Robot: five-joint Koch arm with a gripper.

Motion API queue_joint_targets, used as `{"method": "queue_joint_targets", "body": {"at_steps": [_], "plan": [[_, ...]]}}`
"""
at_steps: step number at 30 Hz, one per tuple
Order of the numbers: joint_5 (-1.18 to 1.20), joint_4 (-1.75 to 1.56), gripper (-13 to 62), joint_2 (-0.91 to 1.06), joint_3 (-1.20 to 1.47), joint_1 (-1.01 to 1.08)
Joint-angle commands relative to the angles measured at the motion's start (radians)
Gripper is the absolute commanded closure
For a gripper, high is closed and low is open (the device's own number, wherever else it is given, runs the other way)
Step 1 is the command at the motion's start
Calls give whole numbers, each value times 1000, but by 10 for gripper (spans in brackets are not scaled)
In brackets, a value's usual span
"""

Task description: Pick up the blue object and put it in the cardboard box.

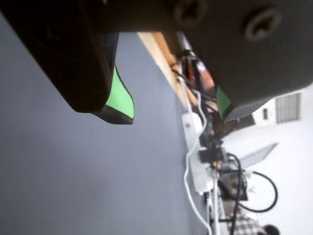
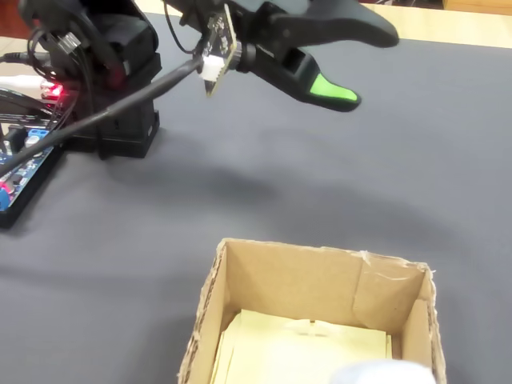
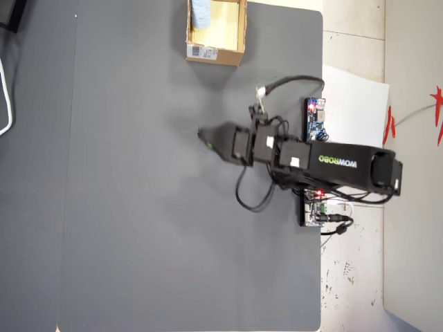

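Both jaws of the gripper (image 1: 173,110) gape empty; block (image 3: 201,12) sits in box (image 3: 213,52), so best retreat clear.

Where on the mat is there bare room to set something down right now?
The dark mat is bare left of and below the gripper in the overhead view. It is crowded at the top edge, where the cardboard box holds the blue object, and at the right edge with the arm's base and circuit boards.
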Motion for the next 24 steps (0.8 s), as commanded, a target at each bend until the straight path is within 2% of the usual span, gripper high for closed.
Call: {"method": "queue_joint_targets", "body": {"at_steps": [1, 19, 24], "plan": [[46, -104, 156, 67, 0, -51], [11, 32, 154, 97, 368, -94], [0, 149, 153, 97, 383, -94]]}}
